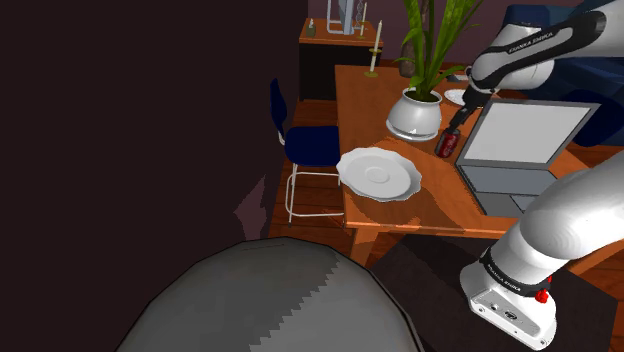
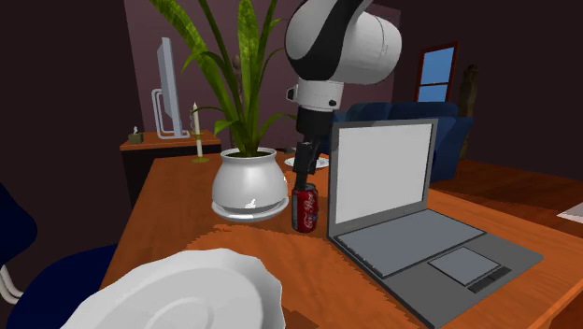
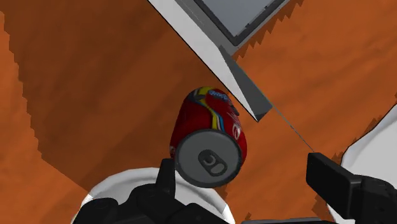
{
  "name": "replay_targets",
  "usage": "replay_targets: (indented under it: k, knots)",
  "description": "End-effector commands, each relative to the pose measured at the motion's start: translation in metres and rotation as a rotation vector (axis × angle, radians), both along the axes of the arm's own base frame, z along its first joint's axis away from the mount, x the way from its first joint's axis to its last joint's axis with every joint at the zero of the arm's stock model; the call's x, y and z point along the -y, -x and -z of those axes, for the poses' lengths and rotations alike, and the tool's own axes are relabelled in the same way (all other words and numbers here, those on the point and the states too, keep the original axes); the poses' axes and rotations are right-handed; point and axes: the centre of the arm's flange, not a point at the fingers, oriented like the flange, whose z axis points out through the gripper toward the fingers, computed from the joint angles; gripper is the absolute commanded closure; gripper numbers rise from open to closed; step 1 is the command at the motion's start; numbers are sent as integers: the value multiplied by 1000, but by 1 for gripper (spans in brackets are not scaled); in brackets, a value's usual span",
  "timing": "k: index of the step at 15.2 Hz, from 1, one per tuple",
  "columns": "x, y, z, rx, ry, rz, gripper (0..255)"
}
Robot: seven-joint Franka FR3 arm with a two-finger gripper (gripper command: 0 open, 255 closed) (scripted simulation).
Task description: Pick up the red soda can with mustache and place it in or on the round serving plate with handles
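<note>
A red soda can stands upright on the wooden table, between a white plant pot and an open laptop. My black gripper hangs just above the can, fingers open. In the wrist view the can and its silver top sit between the fingers, closer to one of them, and are not clasped. In the second exterior view the gripper hovers over the can. A round white plate with a wavy rim lies near the table's front edge, towards the shoulder view's left of the can.
The laptop's upright screen rises right beside the can. The pot holds a tall leafy plant. A blue chair stands at the table's side, with a candle at the far end. A grey rounded shape blocks the shoulder view's foreground.
</note>
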Motion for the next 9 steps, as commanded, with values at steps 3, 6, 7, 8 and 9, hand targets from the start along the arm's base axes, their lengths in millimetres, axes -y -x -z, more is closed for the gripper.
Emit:
replay_targets:
  k: [3,6,7,8,9]
  knots:
    - [12,-3,25,2,4,2,0]
    - [13,-6,41,2,4,2,0]
    - [13,-6,46,2,4,2,0]
    - [13,-7,49,2,4,2,0]
    - [13,-7,49,2,4,2,0]
